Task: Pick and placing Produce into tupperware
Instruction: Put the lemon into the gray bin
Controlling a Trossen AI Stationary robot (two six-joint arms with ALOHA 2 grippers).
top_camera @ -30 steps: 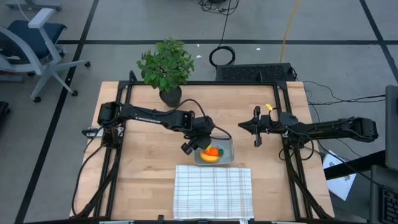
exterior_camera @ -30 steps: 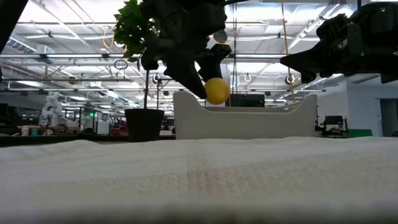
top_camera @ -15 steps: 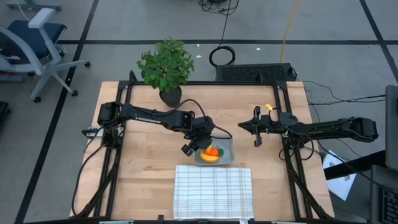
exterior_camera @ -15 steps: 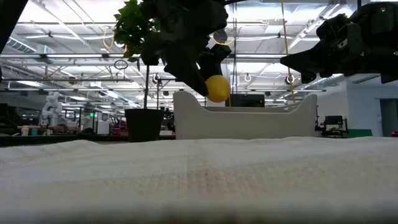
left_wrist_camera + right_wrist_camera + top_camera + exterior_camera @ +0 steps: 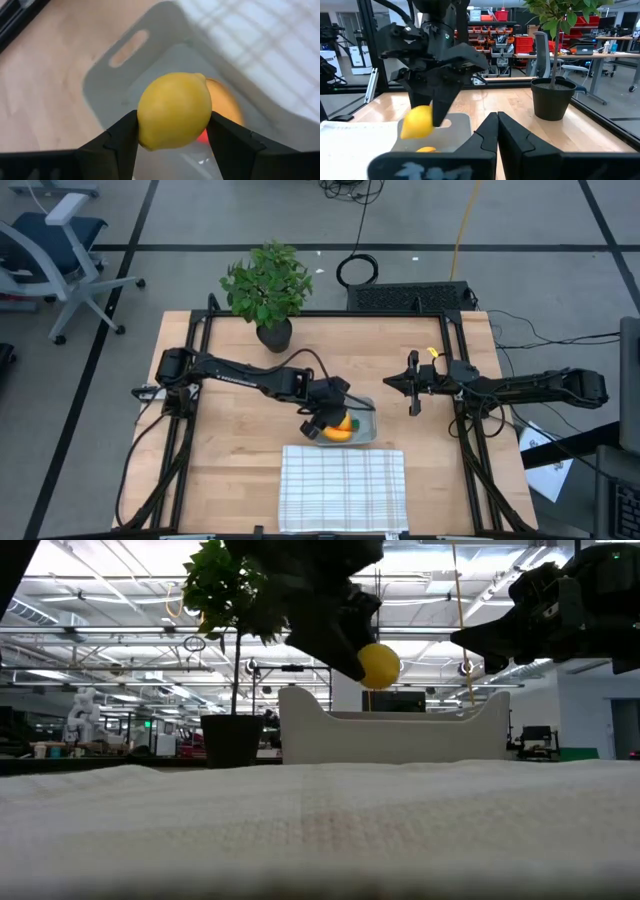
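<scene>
Gripping the lemon (image 5: pixel 174 111) between its fingers (image 5: pixel 116 142), the left gripper (image 5: pixel 322 420) hung above the tupperware (image 5: pixel 366 424); the right gripper (image 5: pixel 411 396) waited aside, fingers (image 5: pixel 492 134) pressed together.

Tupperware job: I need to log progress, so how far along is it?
Done: orange and yellow produce already lies in the tupperware. In hand: the left gripper holds the lemon above it. Left: lower and release. The right gripper waits, shut, off to the side.
</scene>
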